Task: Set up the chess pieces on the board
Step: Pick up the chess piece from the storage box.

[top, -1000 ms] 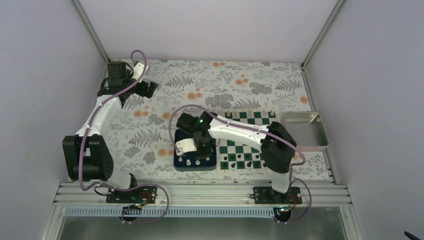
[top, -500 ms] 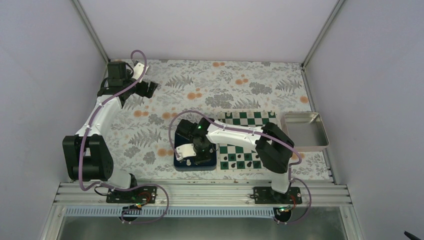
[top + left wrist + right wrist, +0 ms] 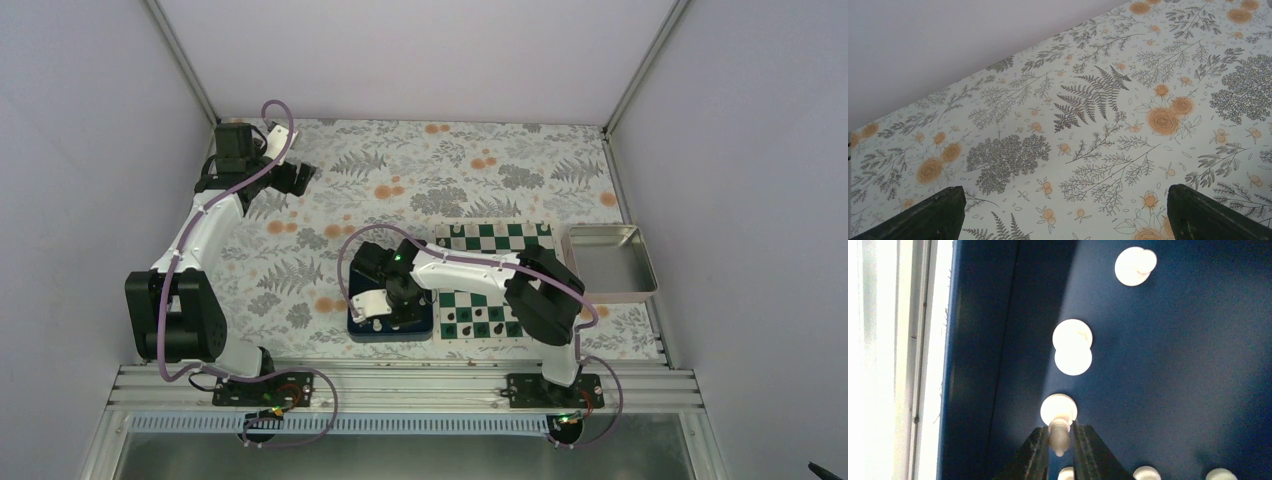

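Note:
In the right wrist view my right gripper (image 3: 1059, 430) is shut on a white chess piece (image 3: 1059, 410), its fingers pressing the piece's head from both sides above its round base. Several other white chess pieces (image 3: 1073, 347) lie or stand on the floor of the dark blue tray (image 3: 1173, 365). From above, the right gripper (image 3: 398, 312) reaches down into the blue tray (image 3: 362, 328), just left of the green and white board (image 3: 490, 240). My left gripper (image 3: 290, 178) hangs open over the far left of the table, with nothing between its fingers (image 3: 933, 215).
Small black pieces (image 3: 480, 320) stand along the board's near rows. A shiny metal tray (image 3: 610, 262) sits against the board's right side. The tray's left wall (image 3: 973, 340) rises close beside the held piece. A floral cloth (image 3: 1073, 125) covers the table.
The right gripper has dropped a little into the blue tray and its jaws have come together round a white piece. The left arm has not moved.

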`<action>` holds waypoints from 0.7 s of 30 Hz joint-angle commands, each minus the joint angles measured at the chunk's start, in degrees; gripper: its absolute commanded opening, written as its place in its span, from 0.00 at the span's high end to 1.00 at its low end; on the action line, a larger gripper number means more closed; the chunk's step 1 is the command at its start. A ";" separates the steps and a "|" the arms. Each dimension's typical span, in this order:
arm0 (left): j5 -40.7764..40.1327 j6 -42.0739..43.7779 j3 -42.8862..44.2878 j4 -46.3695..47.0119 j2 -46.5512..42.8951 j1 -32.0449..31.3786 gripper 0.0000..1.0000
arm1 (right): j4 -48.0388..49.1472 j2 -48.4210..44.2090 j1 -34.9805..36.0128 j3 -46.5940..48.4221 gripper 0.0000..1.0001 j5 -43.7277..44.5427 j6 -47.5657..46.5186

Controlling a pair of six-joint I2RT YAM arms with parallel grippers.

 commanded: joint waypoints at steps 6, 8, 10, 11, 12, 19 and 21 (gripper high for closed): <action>0.67 0.50 0.40 0.36 -0.52 0.31 0.00 | -0.41 -1.30 -0.08 1.17 0.94 0.43 0.65; 0.64 0.50 0.32 0.49 -0.39 0.33 0.00 | -1.77 -2.45 -1.21 2.67 0.95 0.58 0.60; 0.61 0.50 0.37 0.46 -0.35 0.32 0.00 | -3.34 -3.87 -2.63 4.72 0.95 1.16 0.35; 0.56 0.50 0.35 0.40 -0.39 0.33 0.00 | -4.26 -4.81 -3.63 6.47 0.95 1.56 0.20; 0.54 0.50 0.35 0.40 -0.44 0.32 0.00 | -5.15 -5.23 -4.64 8.11 0.95 2.02 -0.01; 0.36 0.48 0.35 0.36 -0.62 0.37 0.00 | -10.80 -8.68 -13.70 19.32 0.95 5.20 -2.39; 0.31 0.50 0.28 0.40 -0.66 0.33 0.00 | -11.54 -8.99 -16.85 21.48 0.95 6.27 -3.30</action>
